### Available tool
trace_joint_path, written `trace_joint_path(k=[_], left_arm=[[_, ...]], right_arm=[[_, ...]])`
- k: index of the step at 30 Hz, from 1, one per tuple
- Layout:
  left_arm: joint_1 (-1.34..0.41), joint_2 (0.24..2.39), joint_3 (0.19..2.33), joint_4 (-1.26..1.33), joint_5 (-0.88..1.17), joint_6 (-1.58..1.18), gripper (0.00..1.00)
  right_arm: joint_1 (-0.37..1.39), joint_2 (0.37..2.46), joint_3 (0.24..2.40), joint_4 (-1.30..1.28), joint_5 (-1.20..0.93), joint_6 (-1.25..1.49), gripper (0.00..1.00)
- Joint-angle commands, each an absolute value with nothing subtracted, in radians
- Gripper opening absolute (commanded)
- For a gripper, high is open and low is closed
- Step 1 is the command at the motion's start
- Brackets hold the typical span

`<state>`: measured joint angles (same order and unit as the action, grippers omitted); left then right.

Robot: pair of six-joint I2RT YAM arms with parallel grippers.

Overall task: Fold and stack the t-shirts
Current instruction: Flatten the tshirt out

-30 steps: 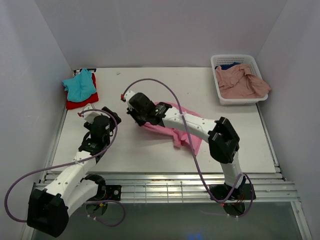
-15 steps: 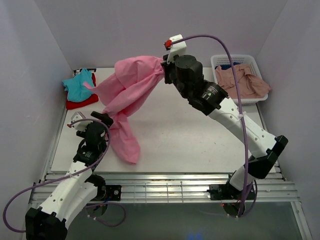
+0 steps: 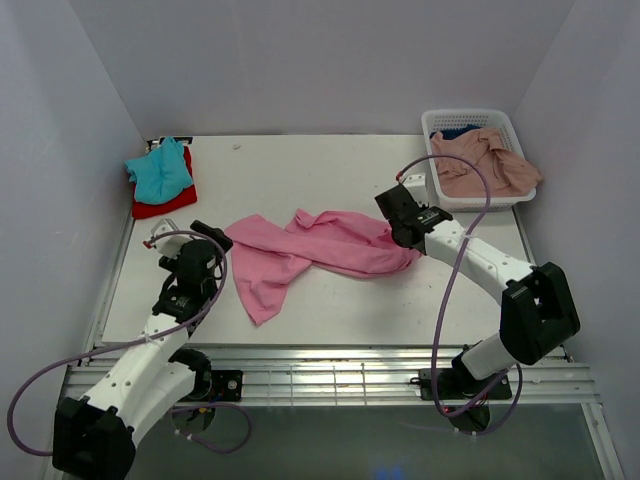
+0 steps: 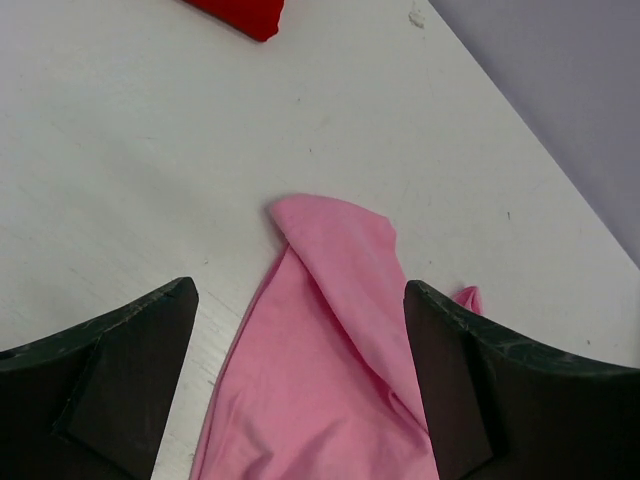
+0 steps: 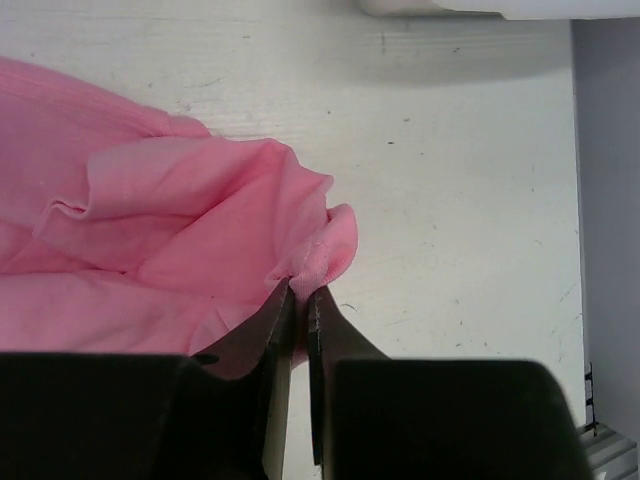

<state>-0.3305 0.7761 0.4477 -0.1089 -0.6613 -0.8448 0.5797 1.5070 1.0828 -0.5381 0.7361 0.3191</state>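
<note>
The right end effector (image 5: pixel 300 292) pinches the edge of the crumpled bright pink cloth t-shirt (image 3: pixel 330 245) on the white desk (image 3: pixel 320 170); the left end effector (image 4: pixel 298 300) gapes wide, empty.

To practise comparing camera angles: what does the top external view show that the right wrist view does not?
Top external only: the open left gripper, the teal t-shirt lying on the red t-shirt, and the salmon t-shirt. Right wrist only: close up, the right gripper with its jaws shut on a fold of cloth. Both: the pink t-shirt crumpled on the table.
</note>
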Motion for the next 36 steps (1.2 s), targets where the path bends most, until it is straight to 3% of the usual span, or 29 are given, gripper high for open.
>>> trace_joint_path(k=[1,3,5,8,13,19,23,29,36], left_arm=[[-0.333,0.851,0.451,-0.017,-0.572,-0.763,0.94],[-0.333,0.908,0.477,-0.011,-0.546,-0.721,0.94],[-0.333,0.988,0.494,-0.009,-0.517,-0.703,0.94],[-0.333,1.046,0.494,0.052,-0.486,-0.663,0.94],[-0.334,1.06,0.462,0.147,-0.448,-0.598,0.94],[-0.333,1.138,0.518,0.224,-0.494,-0.511,0.95],[-0.333,1.267,0.6,0.316,-0.408,-0.392,0.94],[-0.334,1.535,0.828,0.385,-0.394,-0.183,0.78],[-0.334,1.727,0.974,0.397,-0.462,-0.031,0.77]], right_arm=[[0.589,1.473,1.163,-0.667,0.9,0.449,0.08],[0.589,1.485,1.189,-0.666,0.871,0.383,0.26],[0.589,1.473,1.183,-0.513,0.725,0.281,0.52],[0.575,1.457,1.167,-0.252,0.443,0.131,0.75],[0.549,1.702,1.368,-0.189,0.155,0.028,0.73],[0.549,2.005,1.682,-0.222,-0.038,-0.038,0.69],[0.548,2.135,1.85,-0.302,-0.144,-0.023,0.67],[0.557,2.126,1.755,-0.233,-0.216,0.018,0.67],[0.558,2.077,1.62,-0.138,-0.365,0.07,0.66]])
